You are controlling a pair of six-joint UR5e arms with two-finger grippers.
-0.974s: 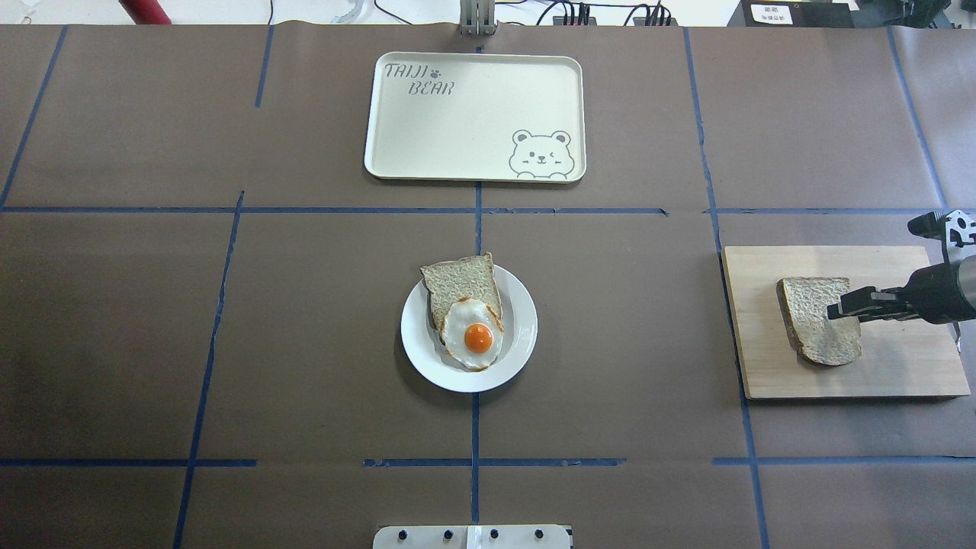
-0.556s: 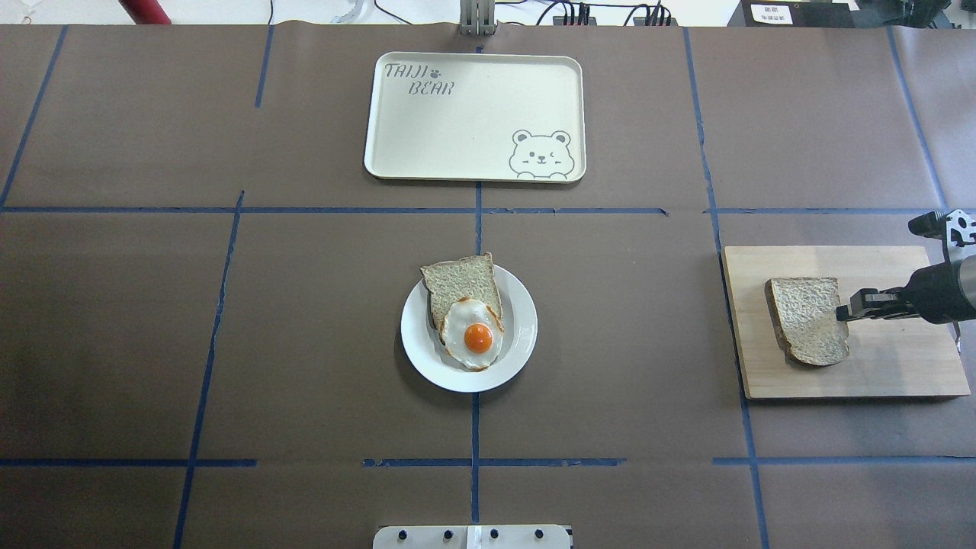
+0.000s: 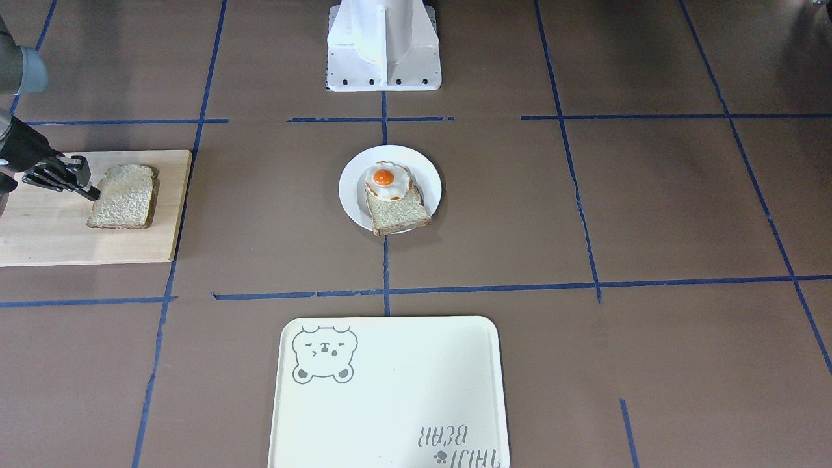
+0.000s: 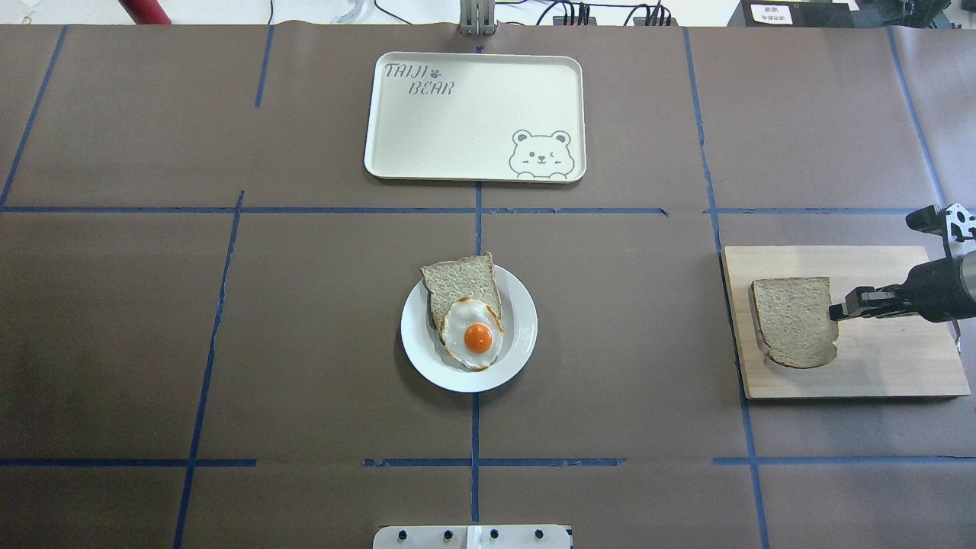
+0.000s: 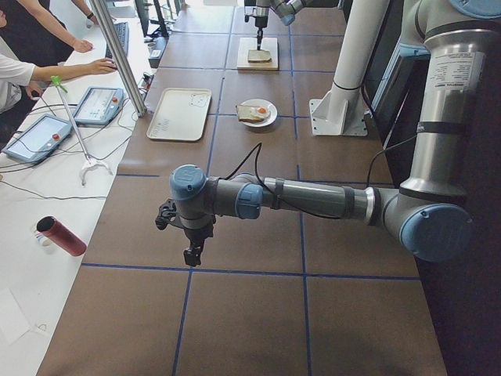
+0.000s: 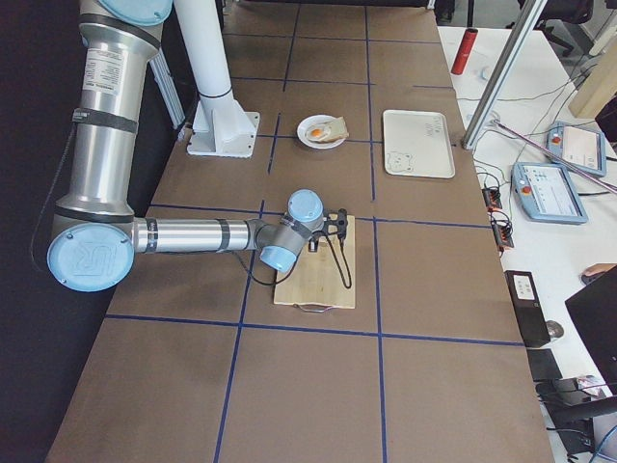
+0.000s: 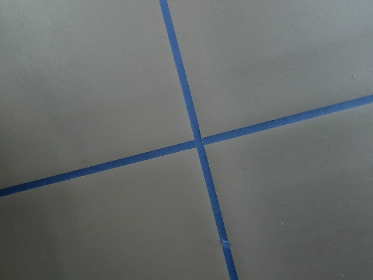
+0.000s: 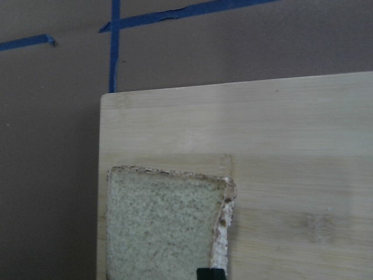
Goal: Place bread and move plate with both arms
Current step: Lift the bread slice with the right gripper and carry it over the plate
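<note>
The plain bread slice (image 4: pixel 793 322) is held tilted over a wooden board (image 4: pixel 900 366) at the table's right, also in the front view (image 3: pixel 123 195) and the right wrist view (image 8: pixel 157 227). My right gripper (image 4: pixel 833 312) lies low and level, its tip touching the slice's right crust; its fingers look shut together and pinch the crust. One black fingertip (image 8: pixel 210 273) shows at the crust. The white plate (image 4: pixel 526 328) sits mid-table with an egg-topped slice (image 4: pixel 457 282). My left gripper (image 5: pixel 192 254) hangs over bare table far left; I cannot tell its state.
The cream bear tray (image 4: pixel 473 114) lies beyond the plate at the far side. The white pedestal (image 3: pixel 383 45) stands at the robot's side. Blue tape lines cross the brown table. Operators' hands and tablets are beyond the far edge.
The bread was tilted under the right gripper's tip; it has slid left and is now held tilted over the board. The gripper has stayed almost in place.
</note>
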